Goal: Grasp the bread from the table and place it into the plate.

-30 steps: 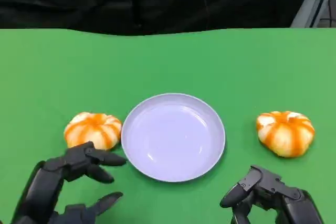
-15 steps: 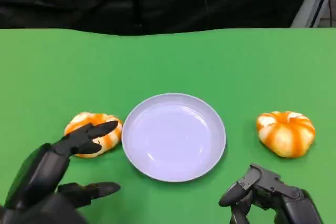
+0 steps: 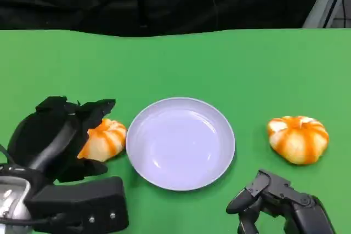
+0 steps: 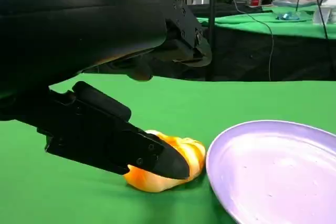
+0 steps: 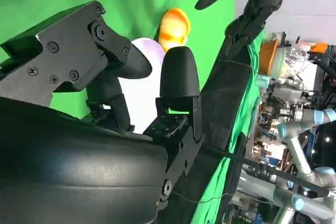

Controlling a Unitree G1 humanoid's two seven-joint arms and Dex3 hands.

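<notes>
Black fingers of the left hand [image 3: 57, 135] reach apart over the near bun [image 3: 103, 140], no fingertip touching it yet, and the grip is not closed on it. That bun sits on the green table [image 3: 175, 64] just beside the plate's [image 3: 180, 143] left rim. By the table's near edge, the right hand [image 3: 277, 201] rests curled on nothing, near a second bun [image 3: 298, 138] that lies apart from the plate's right rim.

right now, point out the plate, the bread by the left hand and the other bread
plate [image 3: 181, 176], head view, near rim
bread by the left hand [image 3: 107, 141], head view, visible top
other bread [image 3: 298, 138], head view, middle of top
</notes>
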